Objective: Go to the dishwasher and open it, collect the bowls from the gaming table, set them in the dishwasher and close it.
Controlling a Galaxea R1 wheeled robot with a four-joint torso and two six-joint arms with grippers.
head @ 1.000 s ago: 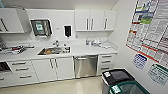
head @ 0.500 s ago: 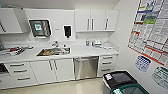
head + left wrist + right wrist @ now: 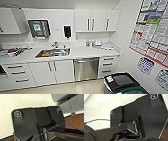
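Note:
The dishwasher (image 3: pixel 86 68) is a stainless steel panel with a horizontal bar handle, built in under the white counter, right of the sink; its door is shut. It stands ahead of me, slightly right of centre in the head view. The bowls and the gaming table are out of view. Both wrist views show my own dark plates and pale floor or wall behind them.
A steel sink (image 3: pixel 53 52) sits in the counter (image 3: pixel 82 52) left of the dishwasher. White drawers (image 3: pixel 108 65) flank it on the right, cabinet doors (image 3: pixel 53 72) on the left. A dark bin (image 3: pixel 123 82) stands at the right wall below posters (image 3: pixel 152 30). Pale floor (image 3: pixel 75 88) lies in front.
The whole head view has shifted: the kitchen counter and dishwasher appear nearer and a little lower, so the camera has moved forward.

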